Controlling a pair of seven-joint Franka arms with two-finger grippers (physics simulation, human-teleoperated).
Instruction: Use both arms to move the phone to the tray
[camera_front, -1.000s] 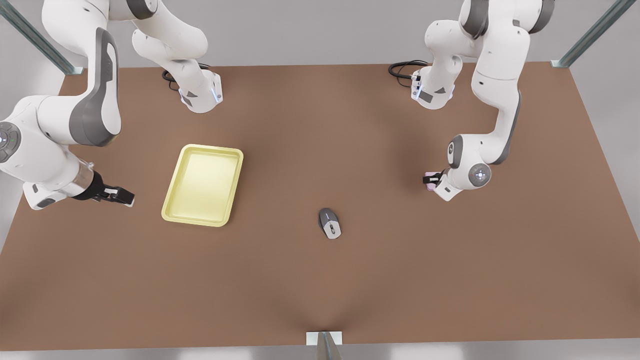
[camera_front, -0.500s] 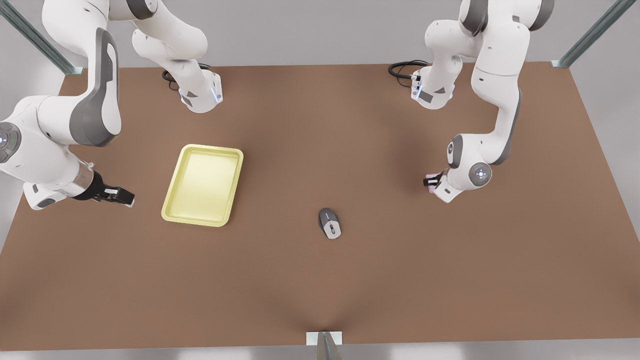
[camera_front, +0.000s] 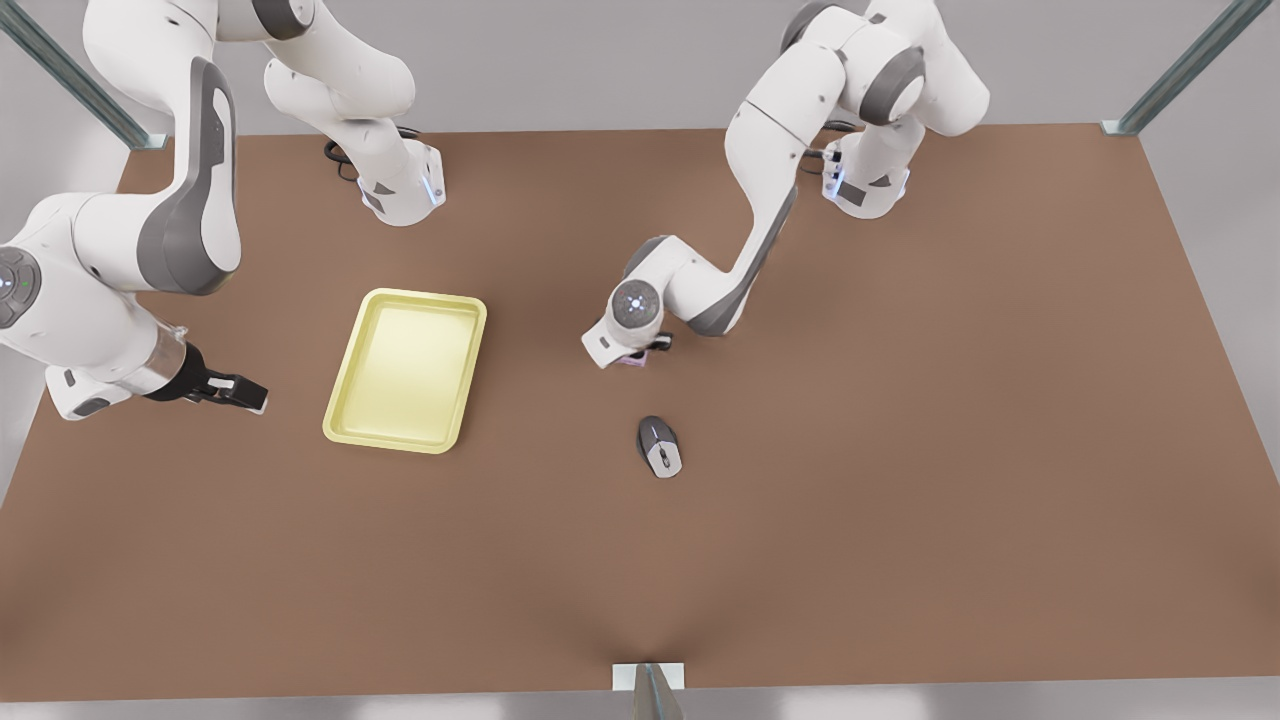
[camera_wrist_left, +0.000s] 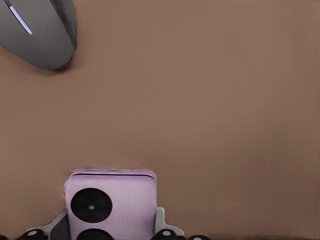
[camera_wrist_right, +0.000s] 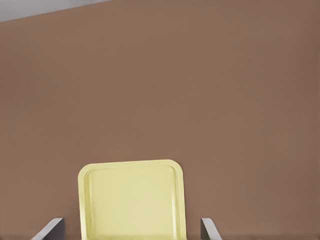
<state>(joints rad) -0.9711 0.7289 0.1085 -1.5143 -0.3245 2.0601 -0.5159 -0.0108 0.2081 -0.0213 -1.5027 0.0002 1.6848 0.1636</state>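
Front view, near to far: grey mouse (camera_front: 659, 446), then the left gripper (camera_front: 634, 357) clenched on the phone (camera_wrist_left: 111, 204), low over the table (camera_front: 900, 500) right of the tray (camera_front: 407, 368). At far left the right gripper (camera_front: 232, 391) waits, fingers (camera_wrist_right: 50, 229) spread toward the tray. Risk, as a judgement: the phone could slip during a handover, since it protrudes beyond the left fingers.

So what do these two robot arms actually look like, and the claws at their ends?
Both arms are bulky, rounded white tubes joined in segments, with grey panels at the joints. Round caps on the wrists carry small glowing dots. Black cables curl beside each white base. The right claw is black, with two flat fingers on a shiny silver collar. The left claw is small and dark under its white wrist, with pale grey fingers.
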